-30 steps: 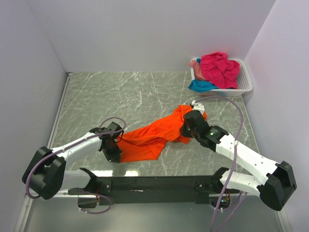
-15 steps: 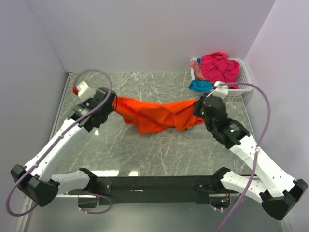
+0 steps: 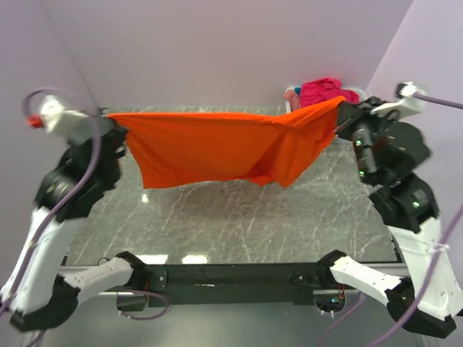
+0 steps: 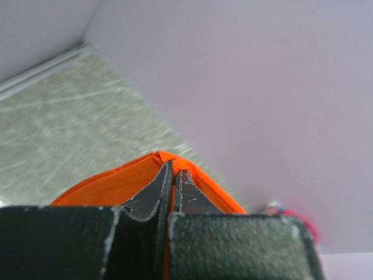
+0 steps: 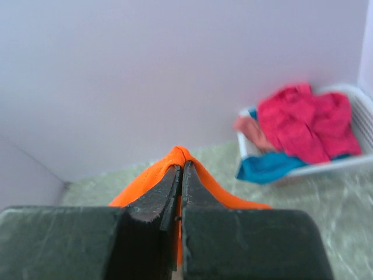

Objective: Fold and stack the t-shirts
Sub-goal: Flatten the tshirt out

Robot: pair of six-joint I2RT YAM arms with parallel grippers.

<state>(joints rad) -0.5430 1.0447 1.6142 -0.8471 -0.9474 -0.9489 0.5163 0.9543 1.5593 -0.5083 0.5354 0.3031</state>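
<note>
- Both arms have risen and swung wide apart since a second ago. They have lifted the orange t-shirt (image 3: 217, 148) from a crumpled heap on the worktop (image 3: 239, 224) into a broad spread in the air.
- The left jaws are pinched tight on one top corner of the cloth, near the left wall. The right jaws are clamped just as tight on the opposite corner, in front of the basket (image 5: 362, 119).
- The orange t-shirt hangs between them like a banner. Its top edge is taut and nearly level, its lower edge sags, and a fold is bunched toward the right. It appears to hang clear of the worktop.
- By my judgement the task is at an early stage: this shirt is opened out but not yet laid flat or folded, and no stack is visible.
- The magenta t-shirt (image 5: 309, 125), teal t-shirt (image 5: 265, 166) and pale pink t-shirt (image 5: 250, 128) lie crumpled in the basket at the far right corner, not yet folded.
</note>
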